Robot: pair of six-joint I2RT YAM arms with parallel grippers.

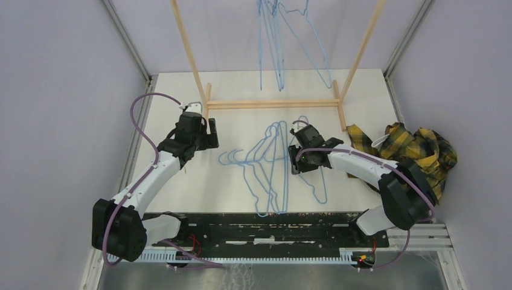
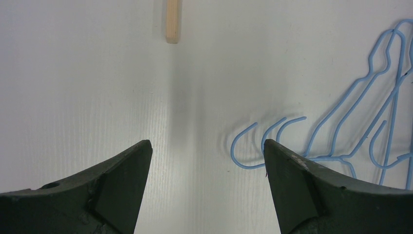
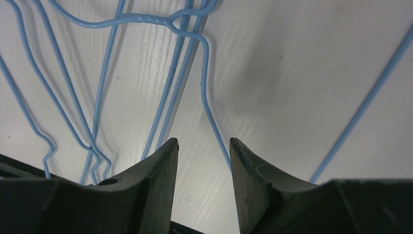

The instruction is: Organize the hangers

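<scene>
Several light-blue wire hangers (image 1: 268, 169) lie overlapping on the white table (image 1: 181, 193), hooks pointing left. More hangers (image 1: 281, 48) hang from the top of the wooden rack. My left gripper (image 1: 212, 134) is open and empty, left of the pile. In the left wrist view its jaws (image 2: 207, 144) stand wide over bare table, with the hanger hooks (image 2: 232, 148) beside the right finger. My right gripper (image 1: 294, 163) is open at the pile's right edge. In the right wrist view (image 3: 204, 141) it hovers over the hanger wires (image 3: 146, 18). One wire runs behind the right fingertip, partly between the jaws.
The wooden rack's base bar (image 1: 272, 104) and slanted poles stand at the back. A rack foot end shows in the left wrist view (image 2: 172, 22). A yellow-black plaid cloth (image 1: 416, 148) lies bunched at the right edge. Grey walls close in both sides.
</scene>
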